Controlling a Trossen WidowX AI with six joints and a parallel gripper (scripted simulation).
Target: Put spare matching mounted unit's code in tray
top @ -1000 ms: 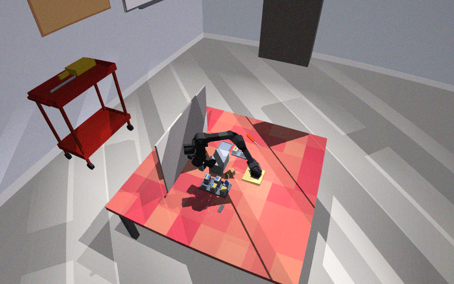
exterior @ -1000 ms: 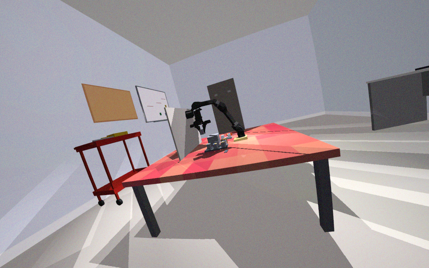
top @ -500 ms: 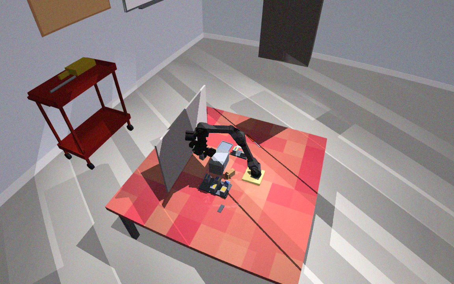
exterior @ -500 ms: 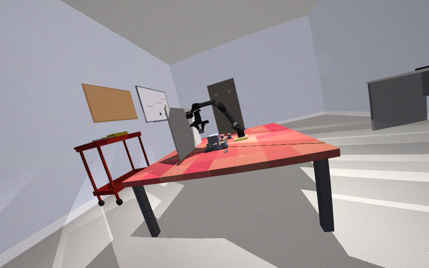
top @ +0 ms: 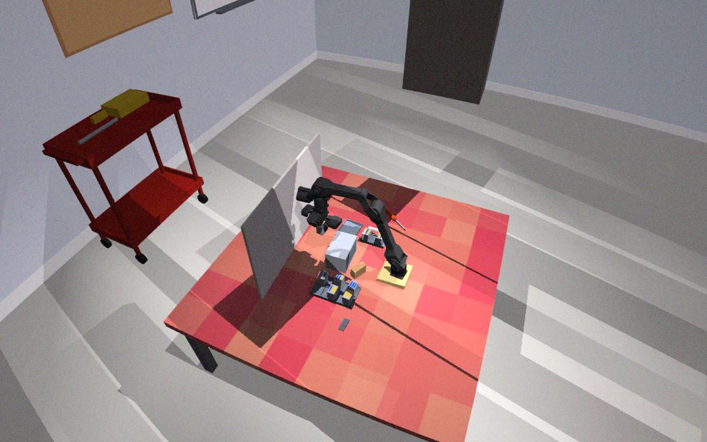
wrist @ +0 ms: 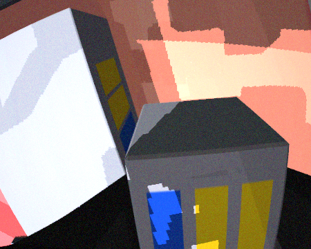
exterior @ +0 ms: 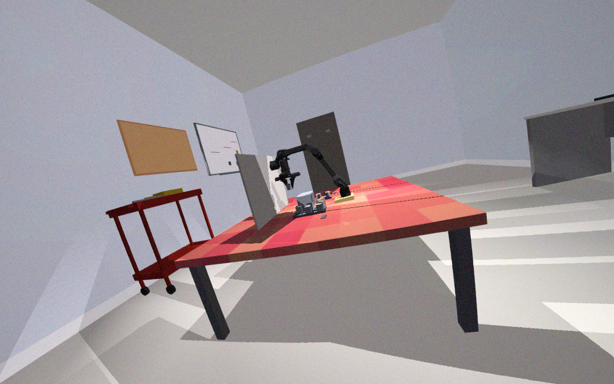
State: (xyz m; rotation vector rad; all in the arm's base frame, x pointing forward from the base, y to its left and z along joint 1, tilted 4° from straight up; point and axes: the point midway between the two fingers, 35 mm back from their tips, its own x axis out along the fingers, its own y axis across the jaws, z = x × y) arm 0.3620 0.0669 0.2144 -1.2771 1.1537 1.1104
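My gripper (top: 321, 226) (exterior: 289, 184) is shut on a dark grey spare (wrist: 207, 128), held in the air. The spare's visible face reads blue, yellow, yellow from left to right in the wrist view. The mounted unit, a large pale box (top: 342, 248) (exterior: 306, 199) (wrist: 59, 121), stands below and beside the gripper. Its dark back shows in the wrist view, with yellow, yellow, blue from top to bottom. The shallow grey tray (top: 351, 225) lies just beyond the unit in the top view. Several spares stand in the dark rack (top: 319, 292) on the unit's near side.
A tall pale grey panel stands beside the gripper. A smaller rack (top: 364, 240) with coded blocks lies near the arm. A tan block (top: 358, 269) is beside the unit. A screwdriver (top: 394, 218) lies behind the arm, and a small grey plate (top: 343, 324) lies nearer the front.
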